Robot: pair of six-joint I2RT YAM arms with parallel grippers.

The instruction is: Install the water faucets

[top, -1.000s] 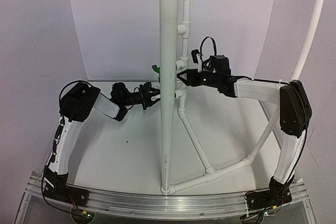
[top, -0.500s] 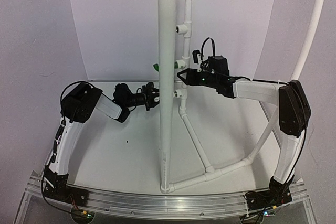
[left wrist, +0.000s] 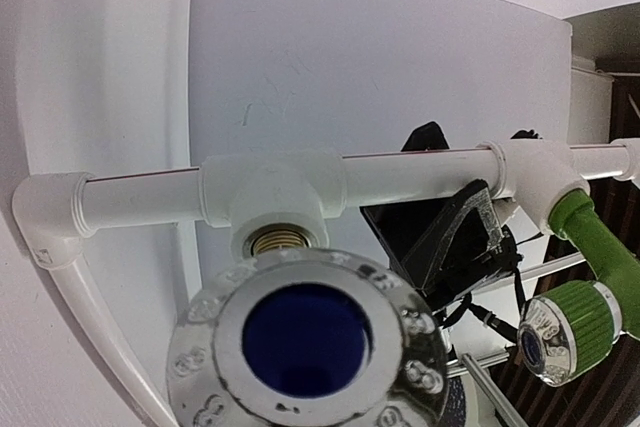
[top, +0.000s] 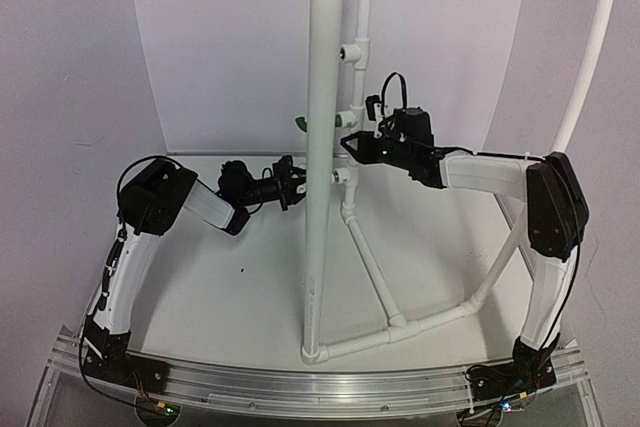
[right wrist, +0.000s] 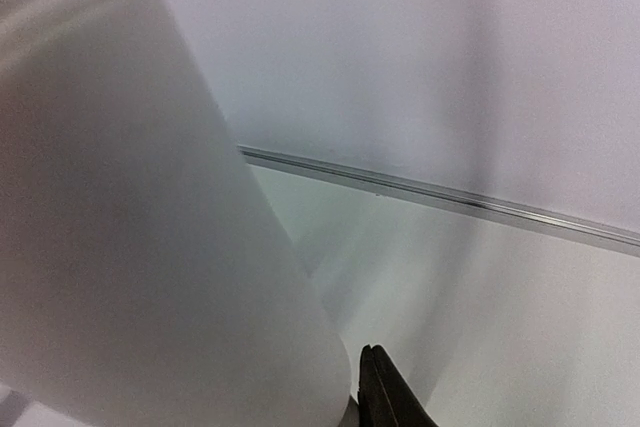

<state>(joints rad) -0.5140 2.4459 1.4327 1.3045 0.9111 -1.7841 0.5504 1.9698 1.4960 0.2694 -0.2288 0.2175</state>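
Left fingers [top: 290, 187] are closed around a capped faucet [left wrist: 305, 342], just short of the tee outlet [left wrist: 272, 197]; its body is hidden. Green faucet [left wrist: 590, 247] sits in the neighbouring fitting [left wrist: 530, 169]. Right fingers [right wrist: 386, 399]: a blurred pipe [right wrist: 150, 227] blocks them; opening cannot be told.

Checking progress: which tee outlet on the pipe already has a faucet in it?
The tee outlet carrying the green faucet, at the right of the left wrist view. The neighbouring tee shows only bare brass thread.
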